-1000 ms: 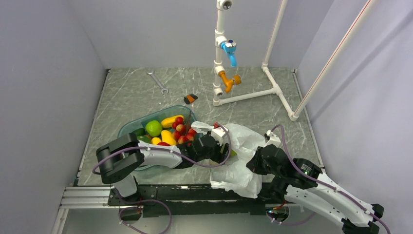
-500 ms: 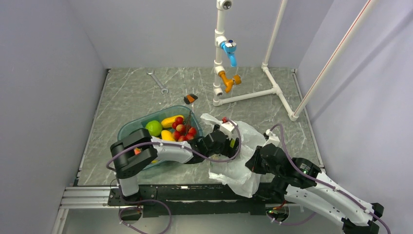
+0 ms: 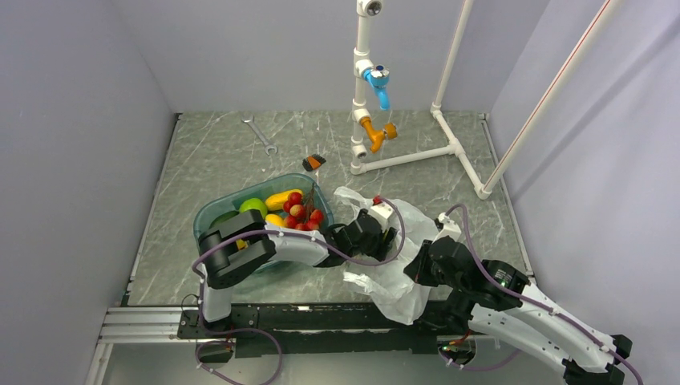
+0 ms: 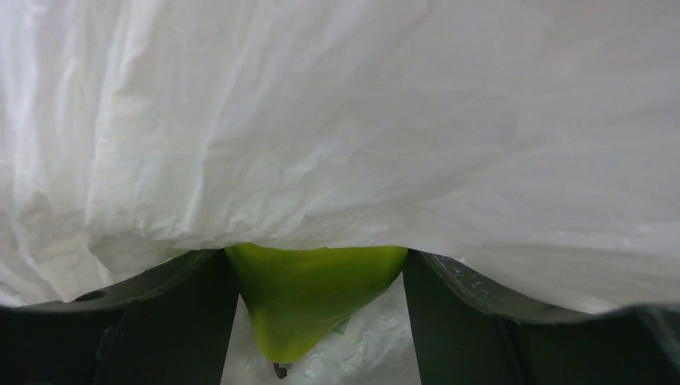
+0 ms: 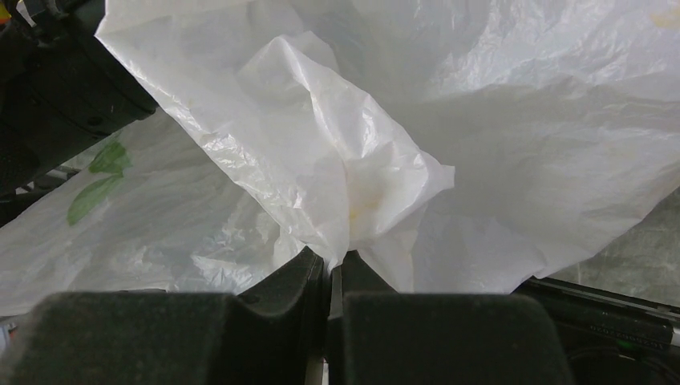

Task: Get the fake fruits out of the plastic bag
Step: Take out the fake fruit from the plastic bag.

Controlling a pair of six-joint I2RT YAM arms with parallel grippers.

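Film is the chief hazard here. The bag (image 3: 389,293) lies crumpled by the near edge of the bench, right of its middle. The left gripper (image 4: 317,258) reaches into it from the left.

In the left wrist view the pear (image 4: 309,301) sits between the jaws, stalk end toward the camera. A sheet of bag is draped over its top and over both fingertips. The jaws stand wide, one on either side of the pear and seemingly touching it; whether they press on it I cannot tell.

If they close with that sheet tucked in, the pear may come away wrapped. It would then drag the bag toward the tray (image 3: 205,216) by the near-left corner instead of leaving it behind. The pear is also glossy and tapered, so a grip near the narrow end could squirt it deeper into the bag.

The right gripper (image 5: 330,269) is closed tight on a pinched fold of bag. That pinch looks small. A hard pull from the left arm might tear the thin film or slip it free, and then nothing would anchor the bag.

The two wrists sit close together, so a wide withdrawal could knock one against the other. Other fruits (image 3: 298,210) lie in the tray. Whether more hide in the bag cannot be seen.
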